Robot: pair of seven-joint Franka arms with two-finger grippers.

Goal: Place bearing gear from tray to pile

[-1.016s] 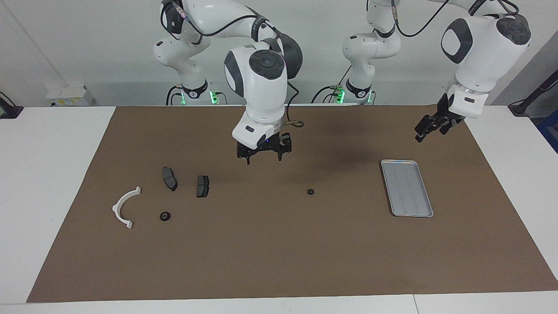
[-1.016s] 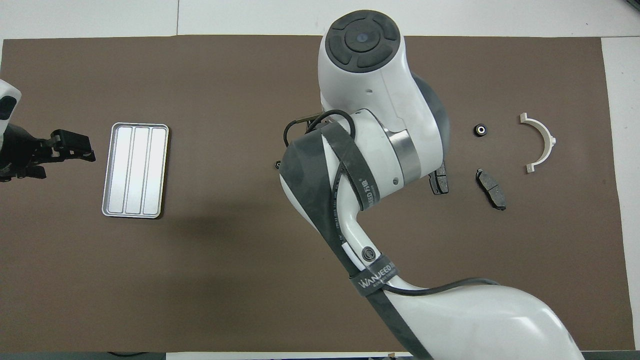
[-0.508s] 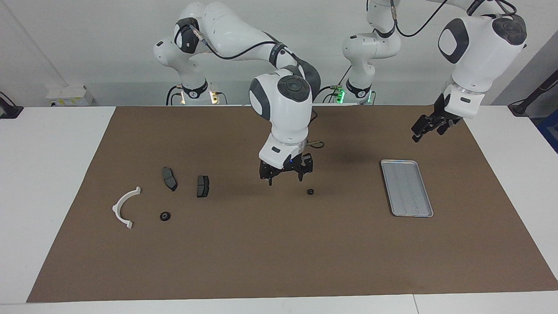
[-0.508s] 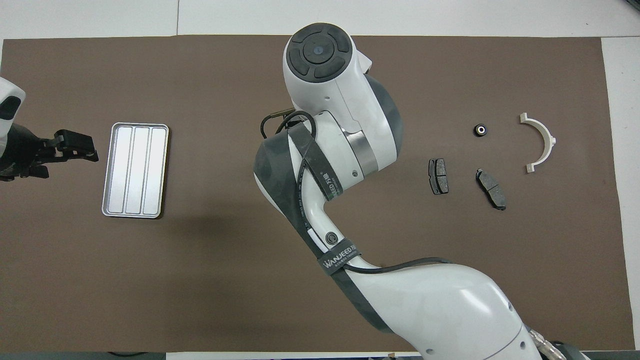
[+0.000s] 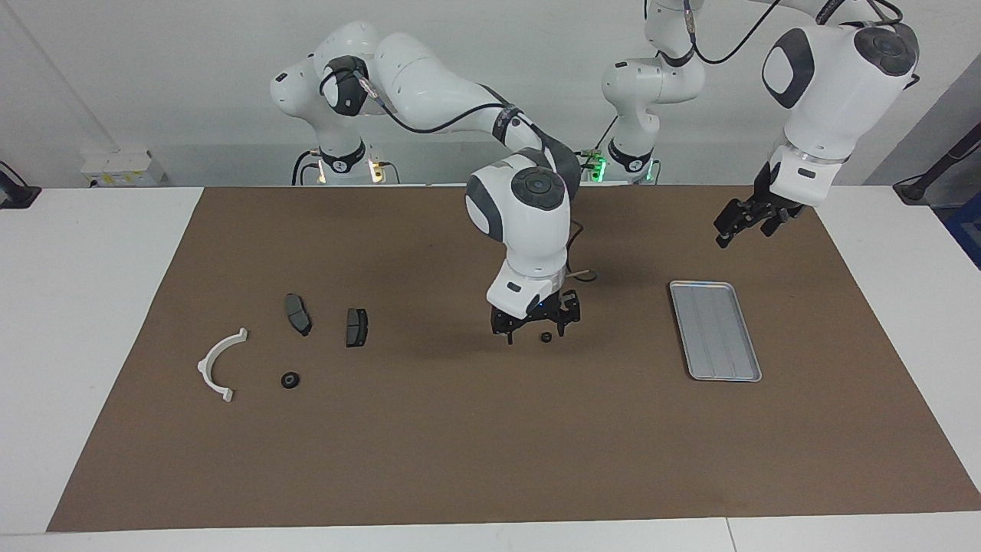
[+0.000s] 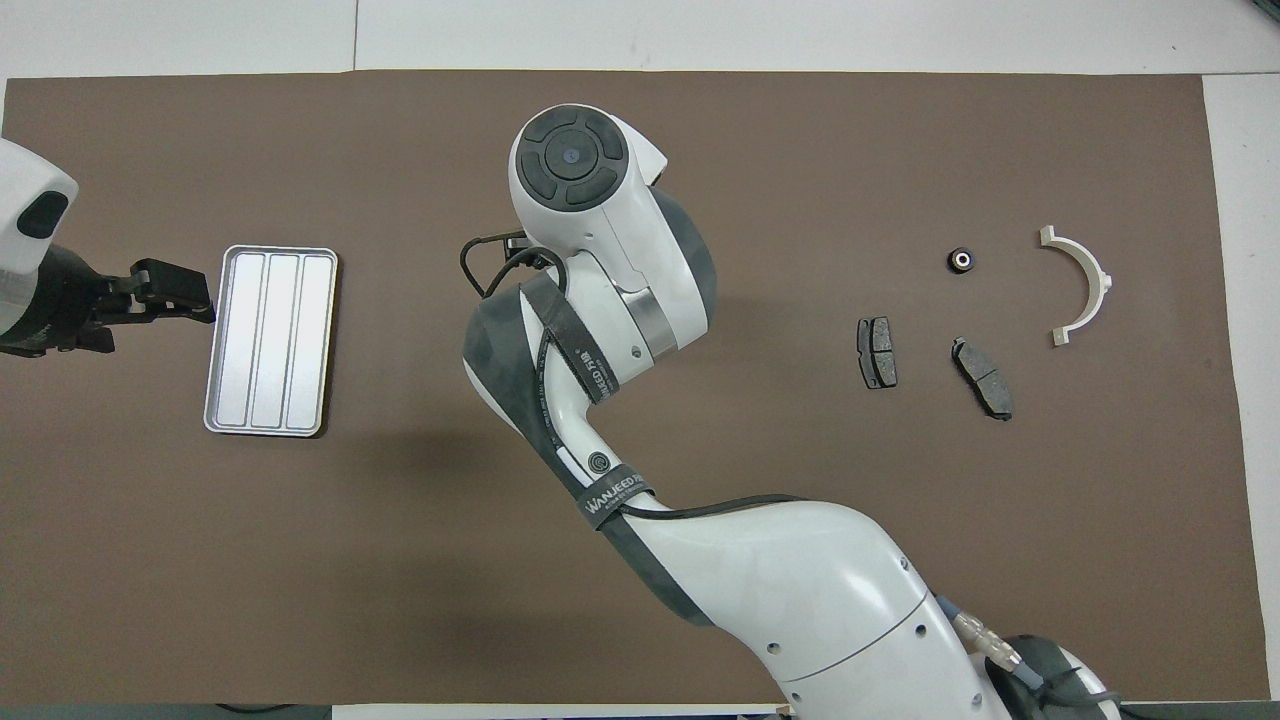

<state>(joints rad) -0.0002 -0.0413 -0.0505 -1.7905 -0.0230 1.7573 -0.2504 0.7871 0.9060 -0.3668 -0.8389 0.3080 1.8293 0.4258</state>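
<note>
At frame centre my right pincer (image 5: 536, 330), fingers spread and empty, hangs beside the small bearing gear (image 5: 546, 336) on the brown mat, midway between the tray (image 5: 715, 330) and the pile (image 5: 222, 365); off-centre closing could flick it away.

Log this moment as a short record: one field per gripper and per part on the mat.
right gripper: open, coming down toward the small bearing gear mid-mat
left gripper: open, raised by the tray's outer long side, waiting
tray: nothing in it
pile: white arc bracket, two brake pads, second bearing gear
</note>
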